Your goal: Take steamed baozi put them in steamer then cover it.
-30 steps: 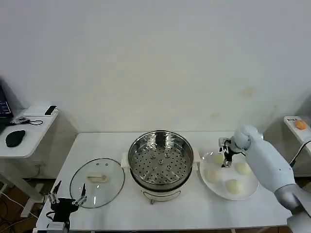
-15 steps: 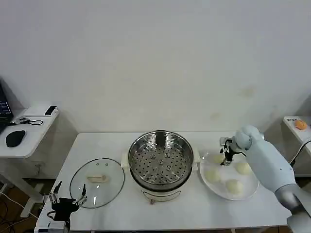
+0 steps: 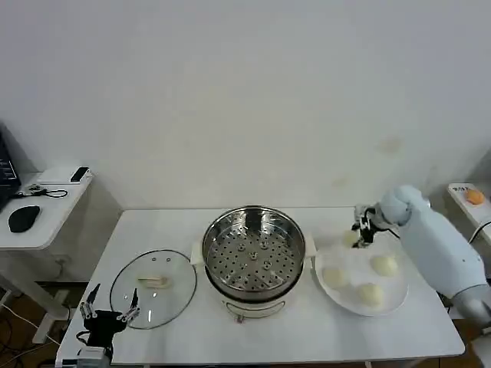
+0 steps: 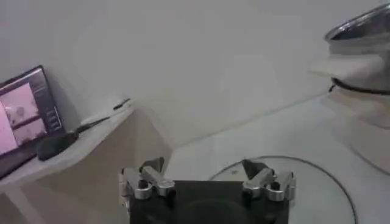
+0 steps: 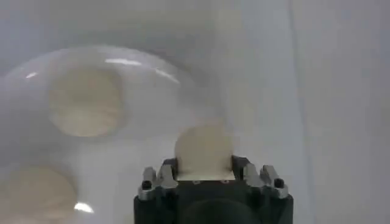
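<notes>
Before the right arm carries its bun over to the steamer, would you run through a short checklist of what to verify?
1. Right gripper shut on a baozi: ok, the bun sits between its fingers.
2. Held bun lifted off the white plate: ok, it hangs above the plate's far edge.
3. Steamer open, perforated tray bare: ok.
4. Cover out of the path: ok, flat on the table left of the steamer.
5. Left gripper out of the way: ok, open, parked near the cover.
6. Three buns left on the plate: ok.
</notes>
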Action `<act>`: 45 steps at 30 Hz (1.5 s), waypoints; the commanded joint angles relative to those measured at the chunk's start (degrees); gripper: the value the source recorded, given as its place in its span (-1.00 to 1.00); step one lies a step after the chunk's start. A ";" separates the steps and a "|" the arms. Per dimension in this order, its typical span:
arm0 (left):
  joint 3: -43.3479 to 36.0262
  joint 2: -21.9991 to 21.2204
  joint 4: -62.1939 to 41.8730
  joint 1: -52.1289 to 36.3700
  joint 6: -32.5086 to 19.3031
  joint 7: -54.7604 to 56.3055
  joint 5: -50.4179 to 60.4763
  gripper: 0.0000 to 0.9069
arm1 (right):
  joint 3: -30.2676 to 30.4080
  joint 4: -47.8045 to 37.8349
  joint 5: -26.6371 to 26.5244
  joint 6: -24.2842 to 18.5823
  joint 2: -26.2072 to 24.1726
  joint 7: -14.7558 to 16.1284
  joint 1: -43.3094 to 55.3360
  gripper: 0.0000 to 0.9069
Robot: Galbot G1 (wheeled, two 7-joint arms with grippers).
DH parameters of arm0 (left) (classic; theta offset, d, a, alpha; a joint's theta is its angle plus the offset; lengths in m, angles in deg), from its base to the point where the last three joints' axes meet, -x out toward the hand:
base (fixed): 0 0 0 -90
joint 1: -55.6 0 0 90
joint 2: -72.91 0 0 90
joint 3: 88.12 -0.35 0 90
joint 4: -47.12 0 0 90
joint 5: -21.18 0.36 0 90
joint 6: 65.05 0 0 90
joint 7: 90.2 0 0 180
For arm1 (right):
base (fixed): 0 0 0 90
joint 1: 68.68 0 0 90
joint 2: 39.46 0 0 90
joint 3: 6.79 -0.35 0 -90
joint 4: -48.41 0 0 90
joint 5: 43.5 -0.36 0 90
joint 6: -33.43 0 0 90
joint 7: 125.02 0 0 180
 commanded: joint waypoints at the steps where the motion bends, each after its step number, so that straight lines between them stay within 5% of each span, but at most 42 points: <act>1: 0.22 -0.10 1.40 0.24 0.36 -1.02 0.08 1.00 | 10.34 4.64 -12.96 1.98 1.82 1.85 15.04 0.33; 13: 0.95 -0.37 3.05 0.78 0.45 -1.18 -0.03 1.00 | 14.07 3.61 -19.55 3.49 13.29 2.74 19.62 0.33; 14: 1.00 -0.31 3.10 0.74 0.44 -1.26 -0.01 1.00 | 14.01 1.83 -21.32 1.05 14.37 3.58 19.74 0.33; 15: 1.08 -0.32 3.23 0.68 0.45 -1.32 -0.01 1.00 | 13.66 -0.69 -22.90 -5.32 15.38 4.43 19.76 0.33; 17: 1.28 -0.39 3.68 0.73 0.52 -1.44 -0.03 1.00 | 13.64 -7.64 -25.71 -24.74 17.71 5.85 20.15 0.33; 19: 1.45 -0.29 4.01 1.04 0.57 -1.55 -0.04 1.00 | 15.09 -10.18 -26.17 -33.33 18.79 4.54 20.56 0.36; 24: 1.71 -0.06 3.64 2.19 0.55 -1.49 0.24 1.00 | 19.36 -5.62 -19.82 -37.97 16.68 7.68 21.75 0.36; 27: 1.75 -0.32 3.37 2.41 0.48 -1.52 0.39 1.00 | 22.98 -1.13 -13.94 -41.57 15.09 6.88 22.83 0.36; 29: 1.94 -0.70 3.19 2.17 0.51 -1.77 0.63 1.00 | 24.34 3.45 -5.01 -44.74 14.38 4.39 22.86 0.36; 30: 2.06 -0.84 3.14 2.02 0.53 -1.86 0.60 1.00 | 24.39 7.36 4.42 -46.51 13.81 0.96 22.17 0.36; 32: 2.23 -1.05 3.09 1.83 0.60 -1.92 0.62 1.00 | 24.73 12.80 12.95 -46.57 12.63 1.03 21.08 0.36; 45: 2.28 -1.63 3.78 1.92 0.98 -1.78 0.99 1.00 | 27.48 16.19 16.92 -47.00 14.42 -0.26 19.27 0.36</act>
